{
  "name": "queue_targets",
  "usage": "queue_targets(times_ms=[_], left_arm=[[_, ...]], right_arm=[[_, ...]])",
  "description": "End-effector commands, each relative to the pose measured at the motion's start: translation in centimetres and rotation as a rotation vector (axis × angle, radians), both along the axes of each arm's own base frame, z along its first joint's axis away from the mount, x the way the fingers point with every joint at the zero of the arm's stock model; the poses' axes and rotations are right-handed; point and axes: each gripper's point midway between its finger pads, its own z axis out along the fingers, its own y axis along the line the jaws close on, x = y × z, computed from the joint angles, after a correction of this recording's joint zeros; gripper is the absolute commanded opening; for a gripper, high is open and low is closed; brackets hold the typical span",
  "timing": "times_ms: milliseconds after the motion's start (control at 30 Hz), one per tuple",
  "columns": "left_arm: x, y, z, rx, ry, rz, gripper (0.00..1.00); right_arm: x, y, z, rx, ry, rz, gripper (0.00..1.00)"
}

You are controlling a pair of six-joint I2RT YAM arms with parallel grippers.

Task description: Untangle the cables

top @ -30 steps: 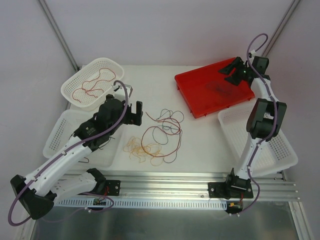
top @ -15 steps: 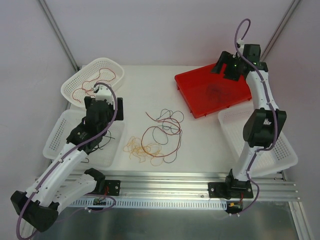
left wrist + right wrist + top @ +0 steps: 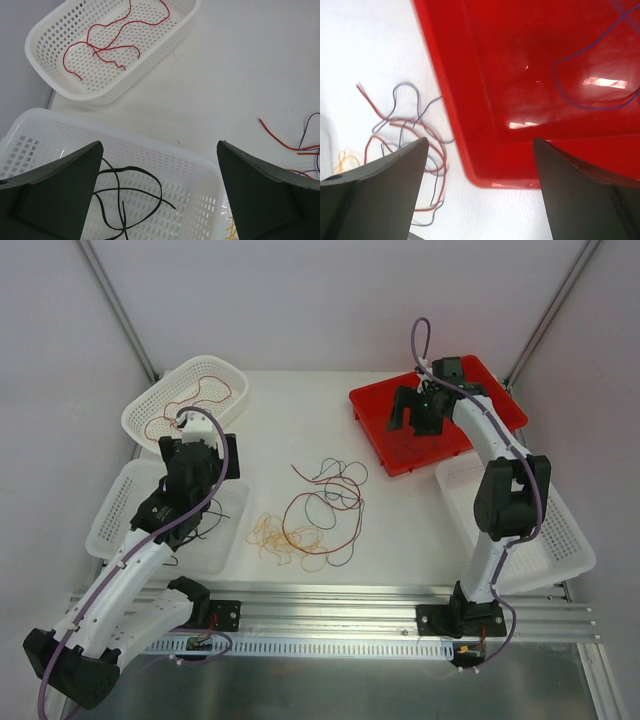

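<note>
A loose tangle of cables (image 3: 322, 508) lies mid-table: red loops, dark purple strands and a pale yellow clump (image 3: 273, 537). A red wire (image 3: 190, 405) lies in the far-left basket (image 3: 228, 368). A black wire (image 3: 135, 190) lies in the near-left basket (image 3: 112, 508). A purple wire (image 3: 590, 107) lies in the red tray (image 3: 375, 418). My left gripper (image 3: 200, 455) is open and empty above the near-left basket's far end (image 3: 159, 150). My right gripper (image 3: 418, 418) is open and empty above the red tray's near-left corner (image 3: 480, 142), the tangle (image 3: 405, 135) to its left.
A third white basket (image 3: 572, 540) stands at the right, near the right arm's base. Metal frame posts rise at the back corners. A rail runs along the table's near edge.
My left gripper swung away from the tangle, leftwards over the near-left basket. My right gripper moved from the red tray's far right corner to its near-left part.
</note>
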Motion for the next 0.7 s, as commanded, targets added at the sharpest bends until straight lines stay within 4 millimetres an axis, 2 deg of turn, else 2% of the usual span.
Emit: queue_targets(times_ms=[0,33,100,133,200,233,267,333,367,500,667], left_arm=[[-0.1,0.9,1.1,-0.03,-0.057,0.053,0.99],[-0.1,1.0,1.2,-0.029,-0.059,0.059,0.99],[-0.2,1.6,1.3,-0.022,-0.064,0.086,0.99],[-0.2,1.8,1.3,-0.018,-0.066,0.096,0.99],[-0.3,2.2,1.4,-0.015,-0.071,0.119,0.99],[-0.5,2.6,1.5,-0.013,-0.079,0.136,0.99],[-0.5,2.7,1.4,-0.014,-0.08,0.144,0.99],[-0.7,3.2,1.5,-0.01,-0.091,0.166,0.99],[-0.8,3.3,1.6,-0.015,-0.099,0.174,0.99],[-0.8,3.5,1.7,-0.017,-0.11,0.186,0.99],[-0.7,3.4,1.2,-0.011,-0.096,0.18,0.99]], right_arm=[[-3.4,2.9,6.1,-0.035,-0.17,0.118,0.89],[-4.8,3.4,4.6,-0.047,-0.137,0.141,0.89],[-7.1,5.2,4.7,-0.067,-0.156,0.19,0.89],[-8.6,5.5,3.0,-0.078,-0.12,0.205,0.89],[-10.8,7.0,2.3,-0.091,-0.12,0.231,0.9],[-11.3,7.5,1.8,-0.081,-0.114,0.209,0.89],[-12.9,7.6,-0.5,-0.104,-0.067,0.202,0.89],[-13.9,8.4,-1.1,-0.062,-0.054,0.158,0.89],[-15.3,8.6,-2.9,-0.076,-0.015,0.166,0.89],[-17.0,9.0,-5.9,-0.126,0.036,0.142,0.85],[-17.9,11.3,-8.3,-0.073,0.074,0.142,0.77]])
